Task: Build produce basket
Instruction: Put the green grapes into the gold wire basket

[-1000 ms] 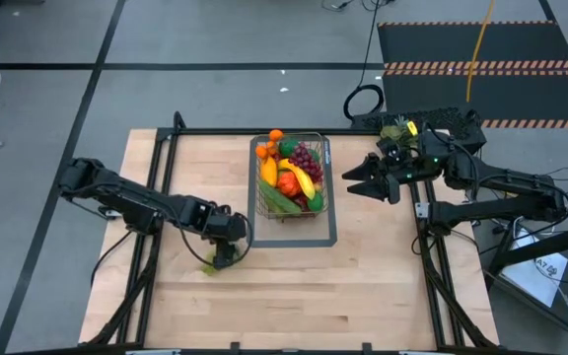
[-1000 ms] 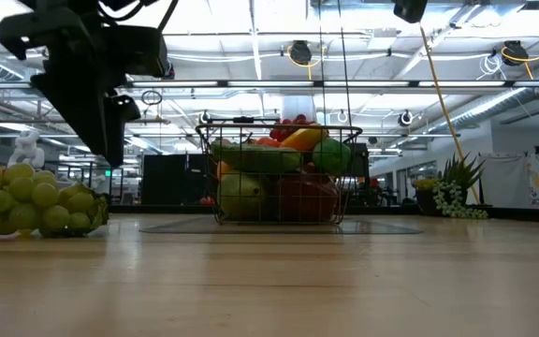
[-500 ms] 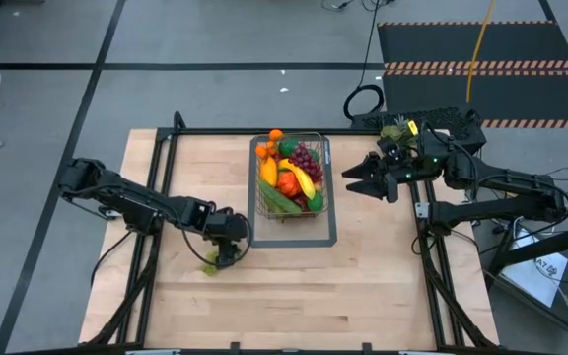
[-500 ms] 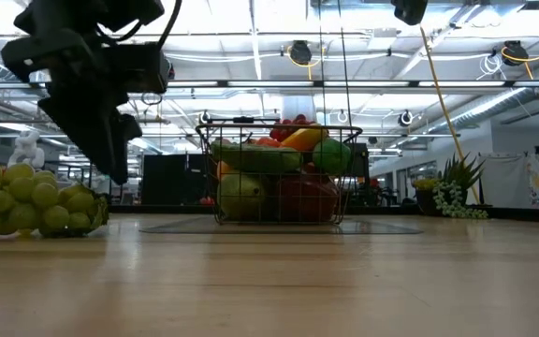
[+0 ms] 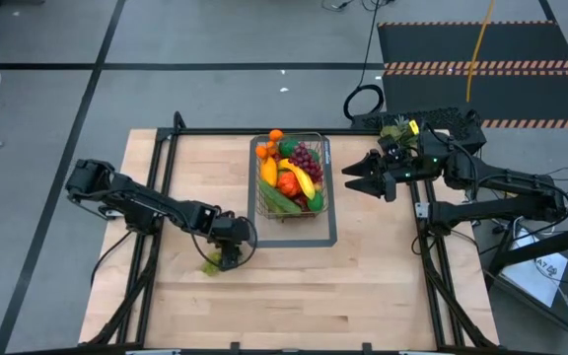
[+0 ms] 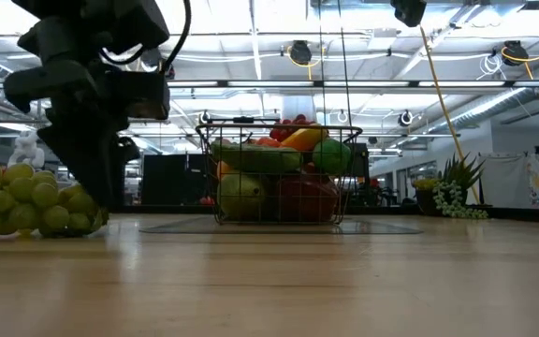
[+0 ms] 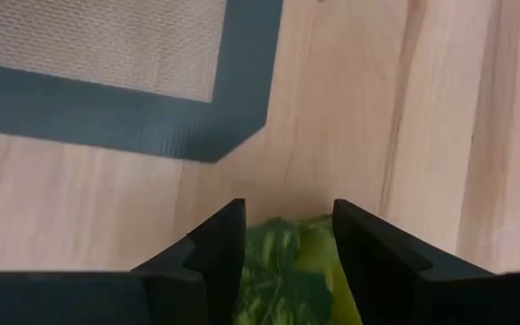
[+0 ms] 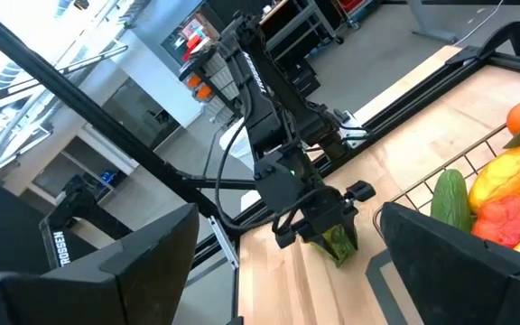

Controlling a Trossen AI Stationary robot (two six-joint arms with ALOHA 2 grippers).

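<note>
Left gripper [image 7: 283, 248] fingers astride green grapes [image 7: 287, 275], left of basket [image 5: 291, 177] | right gripper [image 5: 355, 177] agape | risk: loose bunch slips.

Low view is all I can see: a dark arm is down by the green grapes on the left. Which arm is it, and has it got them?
Observer: From above it is the left arm; the left gripper is down on the green grapes.
Operator: Gripped, or just near them?
Observer: Its wrist view shows the bunch filling the gap between both fingers, but it is not gripped yet.
Operator: And the other arm?
Observer: The right gripper hangs open to the right of the basket, holding nothing.
</note>
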